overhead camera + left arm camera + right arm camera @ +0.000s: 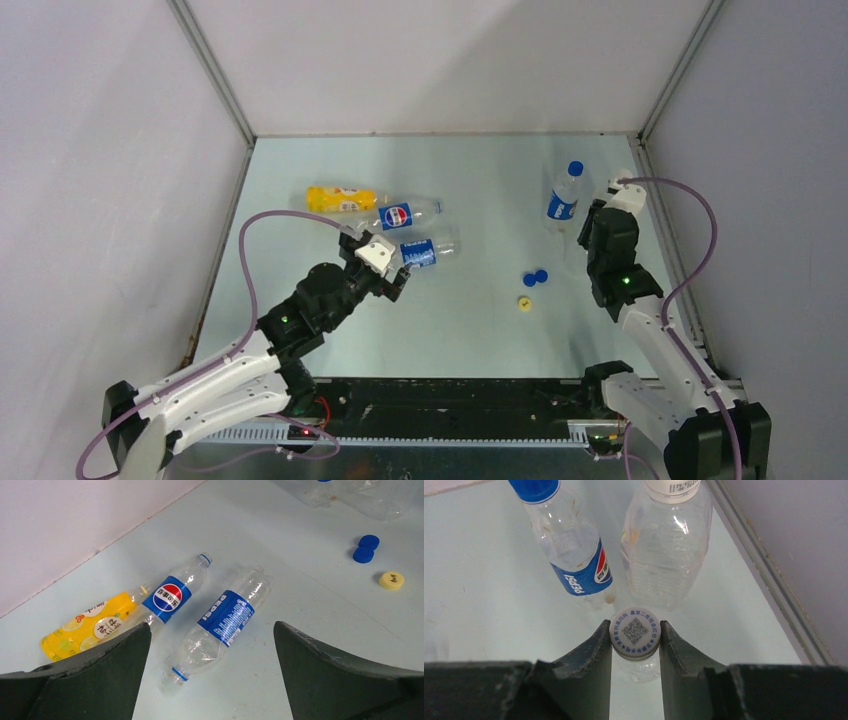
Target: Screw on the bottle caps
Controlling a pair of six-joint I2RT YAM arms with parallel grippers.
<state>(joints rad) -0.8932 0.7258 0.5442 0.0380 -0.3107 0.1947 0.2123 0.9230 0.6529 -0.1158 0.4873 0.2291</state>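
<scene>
One white cap (635, 632), pinched in closed right gripper (634, 626), atop upright bottle (639, 667). One Pepsi bottle (227, 617) lying flat, neck toward wide-open, empty left gripper (211, 627).

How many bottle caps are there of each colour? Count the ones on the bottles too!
Blue round plastic screw caps: 3
White round plastic screw caps: 2
Yellow round plastic screw cap: 1
Total: 6
</scene>
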